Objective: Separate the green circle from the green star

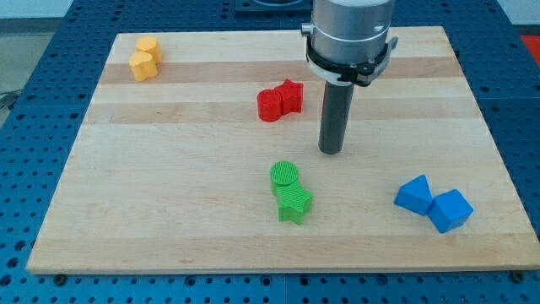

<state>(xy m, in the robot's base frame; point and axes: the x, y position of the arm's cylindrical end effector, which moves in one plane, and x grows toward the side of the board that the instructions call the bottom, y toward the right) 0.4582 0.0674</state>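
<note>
The green circle [284,176] lies on the wooden board [169,169] below its middle, touching the green star [294,203], which sits just below it and slightly to the right. My tip [331,151] is the lower end of the dark rod. It stands above and to the right of the green circle, a short gap away, touching no block.
Two red blocks [279,100] touch each other above and left of the tip. Two blue blocks [434,203] lie at the lower right. Two orange-yellow blocks [145,58] lie at the top left corner. The board's edges border a blue perforated table [34,101].
</note>
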